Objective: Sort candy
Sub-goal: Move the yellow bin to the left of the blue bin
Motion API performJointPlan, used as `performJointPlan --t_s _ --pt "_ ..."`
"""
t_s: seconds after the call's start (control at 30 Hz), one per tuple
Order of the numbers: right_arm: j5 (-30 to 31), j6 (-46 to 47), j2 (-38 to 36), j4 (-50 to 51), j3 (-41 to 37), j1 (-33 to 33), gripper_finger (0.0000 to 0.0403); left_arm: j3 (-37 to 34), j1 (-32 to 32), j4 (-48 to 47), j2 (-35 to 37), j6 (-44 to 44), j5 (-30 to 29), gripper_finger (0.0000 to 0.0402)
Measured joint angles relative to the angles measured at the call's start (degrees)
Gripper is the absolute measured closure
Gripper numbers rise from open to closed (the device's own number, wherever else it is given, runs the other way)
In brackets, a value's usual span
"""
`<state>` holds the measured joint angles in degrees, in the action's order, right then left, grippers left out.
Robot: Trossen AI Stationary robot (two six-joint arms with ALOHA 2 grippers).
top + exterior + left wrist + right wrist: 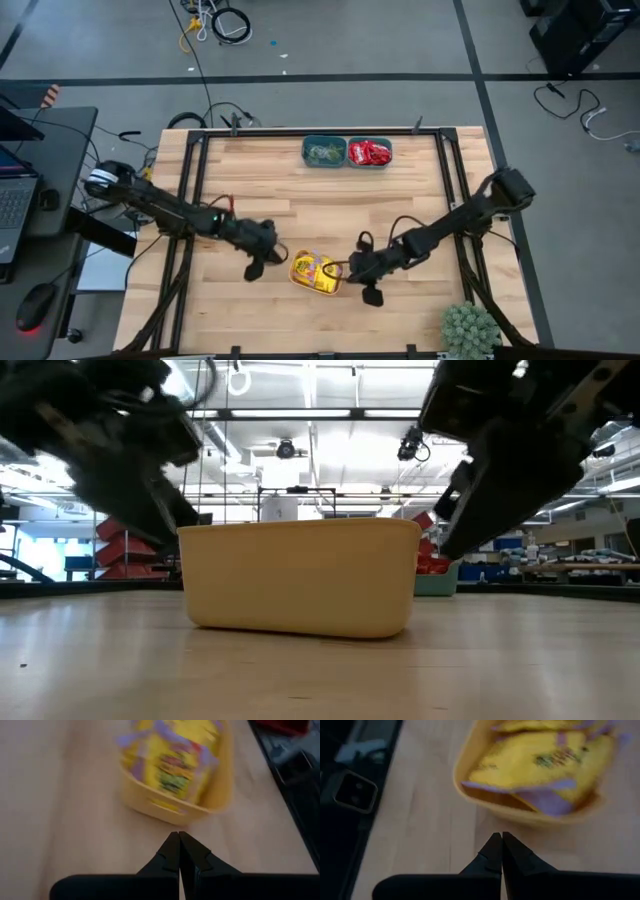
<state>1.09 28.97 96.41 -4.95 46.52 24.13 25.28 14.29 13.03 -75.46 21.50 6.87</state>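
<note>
Candy looks sorted: yellow packets [314,270] fill the yellow bin [331,289] near the surface's front edge, red packets [371,152] sit in one teal bin [388,163] at the back edge, pale green ones [322,152] in its twin [306,160] touching it. I see no loose pieces on the surface [300,215]. My left gripper [253,270] hovers just beside the yellow bin on one side, my right gripper [372,293] on the other, both with jaws closed on nothing. I judge the sorting finished; next I'd close both arms in on the yellow bin and shift it back toward the teal bins.
</note>
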Motion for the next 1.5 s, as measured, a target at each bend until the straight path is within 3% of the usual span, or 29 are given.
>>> performJointPlan --t_s 0.3,0.6,0.87,1.03,1.13,1.33,1.5 --pt "0.5 -0.2 5.5 -10.1 0.0 -3.0 0.0403 4.5 11.6 -0.5 -0.1 -1.7 -7.6 0.0401" --pt "4.8 -2.0 5.7 -11.9 0.0 -6.9 0.0403 5.8 16.7 0.8 -4.9 -0.4 -11.8 0.0401" --pt "7.0 -3.8 5.7 -12.6 0.0 -10.6 0.0403 6.6 17.3 1.7 -10.4 0.2 -15.7 0.0401" --pt "6.0 -4.7 5.1 -11.6 0.0 -10.8 0.0403 8.4 17.3 -5.5 -10.2 0.0 -27.7 0.0401" --pt "5.2 -4.7 4.0 -9.8 0.0 -10.7 0.0402 8.7 16.5 -4.8 -9.9 0.0 -35.0 0.0401" --pt "5.3 -5.0 -2.8 -1.8 0.0 -10.7 0.0402 8.8 12.2 -3.4 -9.8 0.0 -40.0 0.0401" --pt "11.8 -3.9 -11.1 8.5 0.0 -10.7 0.0402 8.6 7.3 -1.6 -10.0 -3.4 -41.2 0.0401"
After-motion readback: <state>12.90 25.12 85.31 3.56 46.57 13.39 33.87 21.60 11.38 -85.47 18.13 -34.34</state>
